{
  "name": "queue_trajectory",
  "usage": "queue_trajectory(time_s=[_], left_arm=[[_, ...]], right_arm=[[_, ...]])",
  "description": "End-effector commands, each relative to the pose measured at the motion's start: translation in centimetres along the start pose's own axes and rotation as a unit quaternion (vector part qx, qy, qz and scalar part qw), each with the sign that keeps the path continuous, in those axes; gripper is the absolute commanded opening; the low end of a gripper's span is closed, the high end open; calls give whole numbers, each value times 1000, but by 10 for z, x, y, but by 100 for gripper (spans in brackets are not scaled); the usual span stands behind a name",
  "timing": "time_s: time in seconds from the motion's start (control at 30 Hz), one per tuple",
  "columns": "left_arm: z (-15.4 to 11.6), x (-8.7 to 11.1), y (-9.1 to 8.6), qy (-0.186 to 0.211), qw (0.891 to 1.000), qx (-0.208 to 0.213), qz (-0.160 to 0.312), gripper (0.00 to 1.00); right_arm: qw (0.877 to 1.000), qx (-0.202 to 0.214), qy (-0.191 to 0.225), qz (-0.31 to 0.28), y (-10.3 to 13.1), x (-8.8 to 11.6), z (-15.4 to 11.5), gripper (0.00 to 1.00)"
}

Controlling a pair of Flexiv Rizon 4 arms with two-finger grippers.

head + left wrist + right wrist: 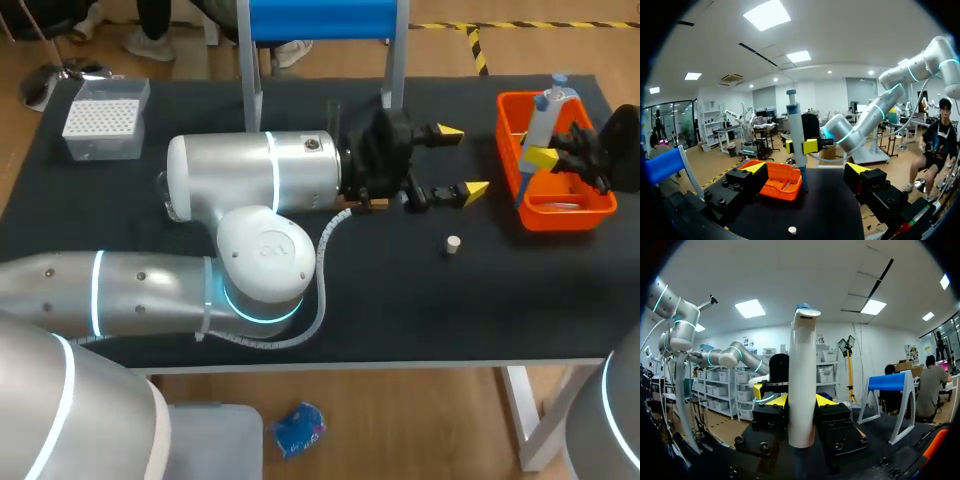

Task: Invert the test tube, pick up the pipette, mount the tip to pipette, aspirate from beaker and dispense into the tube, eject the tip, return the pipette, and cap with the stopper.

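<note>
Black table [400, 300]: right gripper [800, 401] clamps upright pipette [803, 355] at orange tray [508, 130]; left gripper [461, 160] wide open, stopper [453, 244] nearby

No lettering is legible, even on the pipette [802, 380]. The joint cap [265, 250] at seven o'clock bears a faint mark, perhaps a logo.

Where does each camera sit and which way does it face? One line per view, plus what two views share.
Head view: above and behind, looking down on the table; left arm enters from the left, left gripper open.
Left wrist view: on that wrist, facing the orange tray across the table; own gripper shows.
Right wrist view: on that wrist, right gripper shut on the upright pipette ahead.
Shared: head and left wrist views both show orange tray, pipette, stopper.
</note>
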State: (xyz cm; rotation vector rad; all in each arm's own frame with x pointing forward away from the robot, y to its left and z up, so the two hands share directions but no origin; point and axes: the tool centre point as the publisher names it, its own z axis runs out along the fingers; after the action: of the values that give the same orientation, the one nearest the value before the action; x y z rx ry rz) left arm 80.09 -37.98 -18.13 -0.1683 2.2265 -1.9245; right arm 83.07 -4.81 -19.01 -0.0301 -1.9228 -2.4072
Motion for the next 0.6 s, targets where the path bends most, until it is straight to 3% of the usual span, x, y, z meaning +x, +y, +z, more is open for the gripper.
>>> queue_trajectory(time_s=[0.03, 0.27, 0.6], left_arm=[[0, 0, 11, 0, 997, 80, 0, 100], [-5, -7, 22, 7, 992, 123, 11, 100], [-17, -26, 38, 13, 989, 144, 24, 100]], right_arm=[[1000, 5, 2, 1, -1, 5, 4, 0], [1000, 14, 13, 6, -15, 12, 20, 0], [999, 19, 30, 9, -35, 13, 48, 0]])
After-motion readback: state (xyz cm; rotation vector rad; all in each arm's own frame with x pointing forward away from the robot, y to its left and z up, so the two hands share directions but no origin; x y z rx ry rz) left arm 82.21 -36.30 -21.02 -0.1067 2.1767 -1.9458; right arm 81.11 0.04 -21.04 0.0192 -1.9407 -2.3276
